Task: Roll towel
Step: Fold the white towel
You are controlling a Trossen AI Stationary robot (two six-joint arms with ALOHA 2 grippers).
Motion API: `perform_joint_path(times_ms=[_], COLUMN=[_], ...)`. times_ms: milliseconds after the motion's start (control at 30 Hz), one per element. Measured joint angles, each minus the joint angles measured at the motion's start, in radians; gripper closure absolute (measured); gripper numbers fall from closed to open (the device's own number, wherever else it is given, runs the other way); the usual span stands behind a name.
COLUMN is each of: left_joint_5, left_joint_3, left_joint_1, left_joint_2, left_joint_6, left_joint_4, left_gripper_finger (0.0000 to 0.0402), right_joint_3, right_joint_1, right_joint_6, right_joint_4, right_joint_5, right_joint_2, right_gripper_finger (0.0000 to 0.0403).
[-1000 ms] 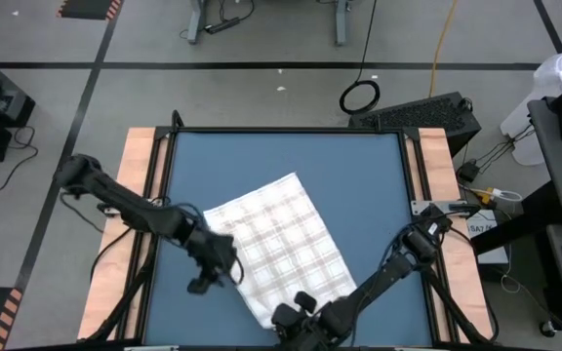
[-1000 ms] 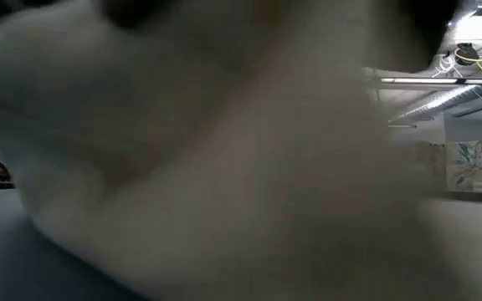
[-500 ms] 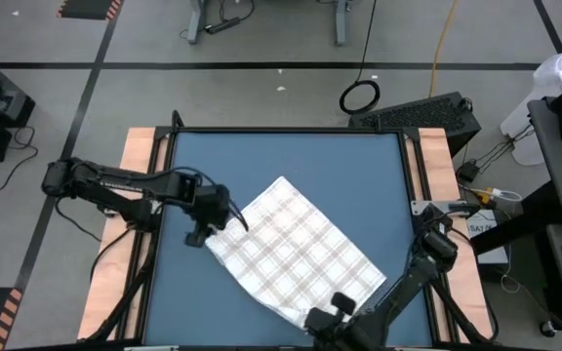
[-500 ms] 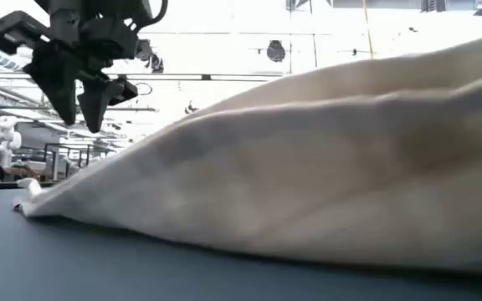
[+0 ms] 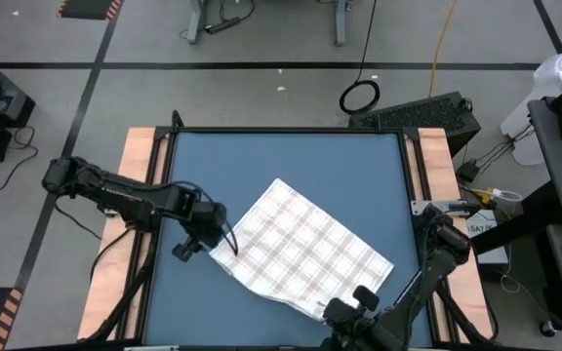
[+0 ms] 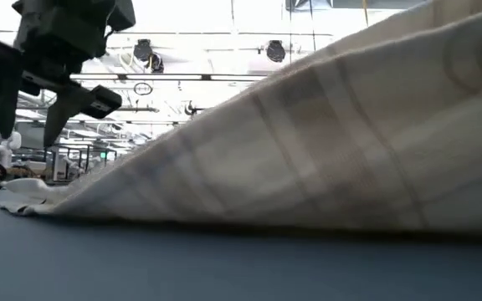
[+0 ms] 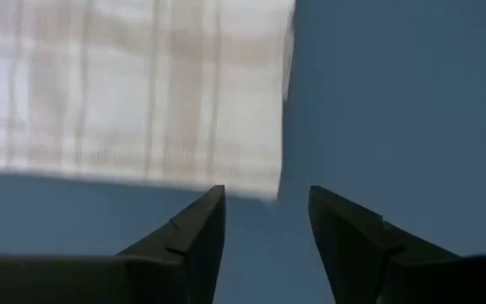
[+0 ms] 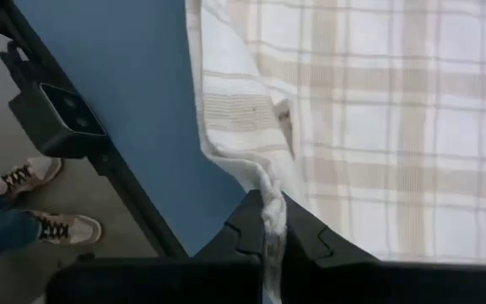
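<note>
The white plaid towel lies spread slantwise on the blue table. Its left corner rests on the table, and the cloth rises toward its near corner. My left gripper hovers open just left of that left corner, fingers pointing down, with nothing between them; the low view also shows the left gripper above the table. My right gripper is at the table's near edge, shut on the towel's near corner. My right gripper pinches the towel's near corner between its two fingers, where the cloth is gathered into a narrow bunch of several layers. The fingers come from above, slanting down. That corner is lifted off the table and the cloth slopes down from it to the part that lies flat.
A small dark camera block sits at the table's near edge, and a person's shoes show on the floor beyond it. Wooden rails run along both sides. Bare blue table lies at the far side.
My right gripper has gone toward the table's right edge and up, staying shut on the near corner. The towel has been dragged right with it, turned and spread wider. My left gripper has shifted toward the table's far-left and turned, still open beside the left corner.
</note>
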Motion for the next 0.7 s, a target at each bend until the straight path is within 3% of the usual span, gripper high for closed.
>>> perform_joint_path(times_ms=[233, 433, 700], left_joint_5=[-0.083, -0.305, -0.305], left_joint_3=[-0.029, -0.096, -0.203], left_joint_1=[-0.170, -0.255, -0.276], left_joint_2=[0.000, 0.000, 0.006], left_joint_6=[-0.140, -0.224, -0.298], left_joint_4=[0.196, 0.222, 0.341], left_gripper_finger=[0.0195, 0.0137, 0.0151], right_joint_3=[0.000, 0.000, 0.000], right_joint_1=[0.003, 0.003, 0.003], right_joint_6=[0.024, 0.032, 0.053], right_joint_4=[0.000, -0.003, -0.007], right_joint_5=[-0.004, -0.003, 0.045], right_joint_2=[-0.002, -0.002, -0.002], right_gripper_finger=[0.0401, 0.0401, 0.0401])
